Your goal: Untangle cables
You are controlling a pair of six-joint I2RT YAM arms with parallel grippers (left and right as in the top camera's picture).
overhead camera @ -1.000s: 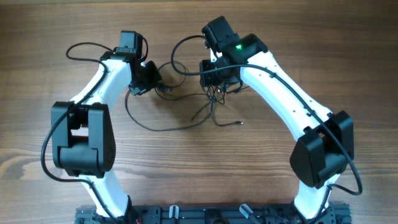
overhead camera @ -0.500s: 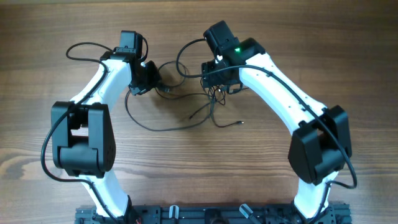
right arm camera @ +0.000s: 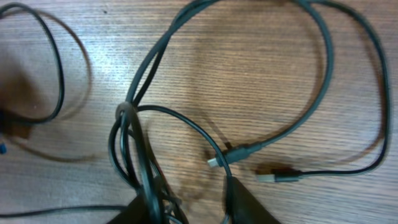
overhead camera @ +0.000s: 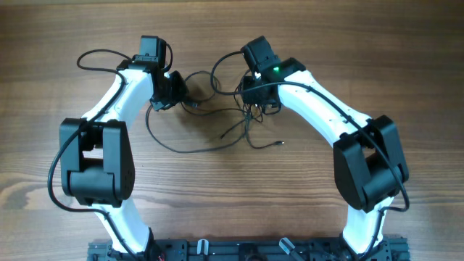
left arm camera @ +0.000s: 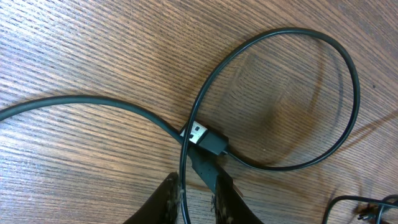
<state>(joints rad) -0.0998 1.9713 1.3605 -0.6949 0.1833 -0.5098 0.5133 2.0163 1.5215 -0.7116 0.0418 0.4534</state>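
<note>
The hand sits at the bottom edge, its two dark fingers apart with bare desk showing between them. By the hand's left finger, several strands of the cables run upward in a tight bundle and pinch together before fanning out. Just above the hand's right finger lies a silver-tipped plug, with a second plug just beside it. A wide loop sweeps up and away from the hand. A smaller loop lies well off to the hand's upper left.
</note>
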